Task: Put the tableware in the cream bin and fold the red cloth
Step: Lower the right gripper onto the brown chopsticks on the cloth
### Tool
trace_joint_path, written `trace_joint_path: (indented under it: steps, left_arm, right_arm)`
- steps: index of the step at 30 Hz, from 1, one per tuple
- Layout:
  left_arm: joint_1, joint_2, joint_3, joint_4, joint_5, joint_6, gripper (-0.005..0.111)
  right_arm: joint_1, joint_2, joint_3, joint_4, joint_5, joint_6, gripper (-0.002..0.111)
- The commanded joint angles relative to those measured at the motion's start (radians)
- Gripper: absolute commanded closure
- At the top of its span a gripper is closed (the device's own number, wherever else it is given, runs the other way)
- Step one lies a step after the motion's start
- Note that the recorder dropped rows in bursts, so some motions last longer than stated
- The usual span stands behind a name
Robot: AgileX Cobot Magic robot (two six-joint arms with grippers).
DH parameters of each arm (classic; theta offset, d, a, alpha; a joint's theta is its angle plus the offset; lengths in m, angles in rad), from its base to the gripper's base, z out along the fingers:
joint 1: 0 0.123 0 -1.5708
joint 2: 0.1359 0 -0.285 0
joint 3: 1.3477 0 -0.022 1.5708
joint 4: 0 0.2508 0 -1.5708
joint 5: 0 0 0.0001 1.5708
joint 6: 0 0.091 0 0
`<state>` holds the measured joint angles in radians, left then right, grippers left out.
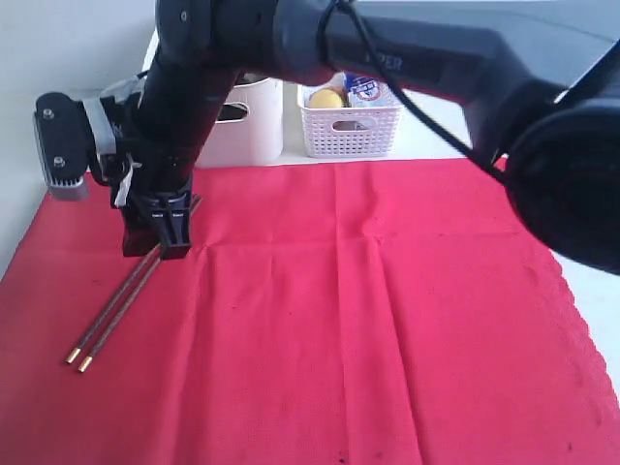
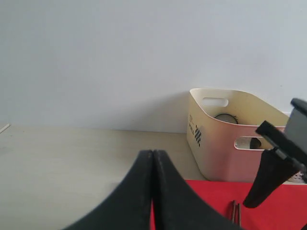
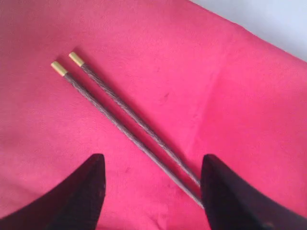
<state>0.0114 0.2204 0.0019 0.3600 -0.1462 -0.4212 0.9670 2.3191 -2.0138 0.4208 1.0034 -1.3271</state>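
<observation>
The dark brown chopsticks (image 1: 114,312) with gold tips lie side by side on the left part of the red cloth (image 1: 368,310). My right gripper (image 1: 163,250) reaches across the middle and stands open over their upper ends. In the right wrist view the chopsticks (image 3: 129,120) run between the open jaws of the right gripper (image 3: 153,159), close to one finger (image 3: 230,196), ungripped. The left gripper (image 2: 153,153) is shut on nothing and faces the cream bin (image 2: 225,139); it does not show in the exterior view. A dark round item sits inside the bin. Other tableware is out of view.
The cream bin (image 1: 242,126) stands behind the cloth's far edge. Beside it is a white lattice basket (image 1: 351,131) holding a lemon (image 1: 326,98) and a milk carton (image 1: 366,89). The right arm spans the upper part of the exterior view.
</observation>
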Motion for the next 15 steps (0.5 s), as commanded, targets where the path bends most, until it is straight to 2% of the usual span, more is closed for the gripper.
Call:
trace_joint_path:
  steps: [1,15]
  left_arm:
    - [0.002,-0.004,-0.002,-0.001,0.001,-0.002,0.106]
    - [0.002,-0.004,-0.002,-0.001,0.001,-0.002,0.106]
  right_arm:
    - [0.005,0.052,0.003,-0.003,-0.082,-0.015,0.051]
    - [0.005,0.148,0.003,0.021,-0.148,-0.015,0.051]
